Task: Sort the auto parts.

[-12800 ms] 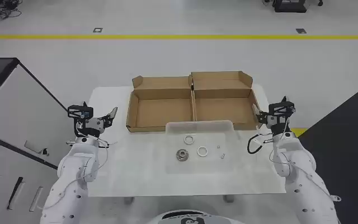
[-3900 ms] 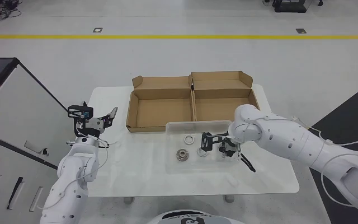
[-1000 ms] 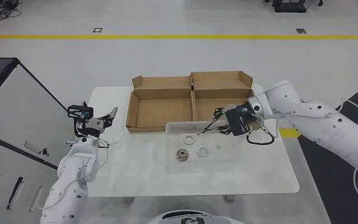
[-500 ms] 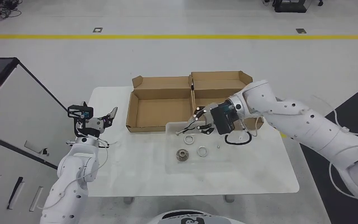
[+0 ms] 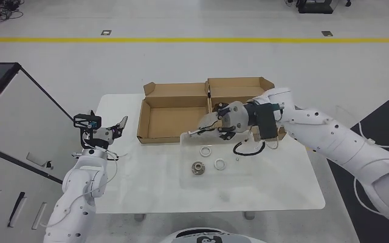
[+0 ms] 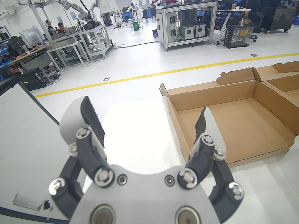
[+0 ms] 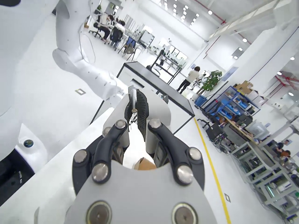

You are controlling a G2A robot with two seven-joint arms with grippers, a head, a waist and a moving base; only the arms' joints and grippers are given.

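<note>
The task looks barely begun. The right gripper [image 7: 136, 101] has its fingers pinched almost together on a small threaded metal screw [image 7: 133, 97], held about level between the ribbed pads. In the top view it hangs over the near edge of the left open brown cardboard box [image 5: 172, 121], just beyond the far left corner of the clear plastic tray [image 5: 186, 146].

What shows of this box's floor and of the right open brown cardboard box [image 5: 238, 100] beside it is bare, so no part seems sorted yet. The screw would be the first once released.

Left in the tray are a white ring [image 5: 205, 149] at the far side, a second white ring [image 5: 219, 163] nearer, and a grey metal hub [image 5: 197, 167] to its left. A smaller metal piece lies there too, to the right of the nearer ring.

The left gripper [image 6: 149, 117] hangs over the left edge of the white table [image 5: 273, 182], fingers spread wide and holding nothing.
</note>
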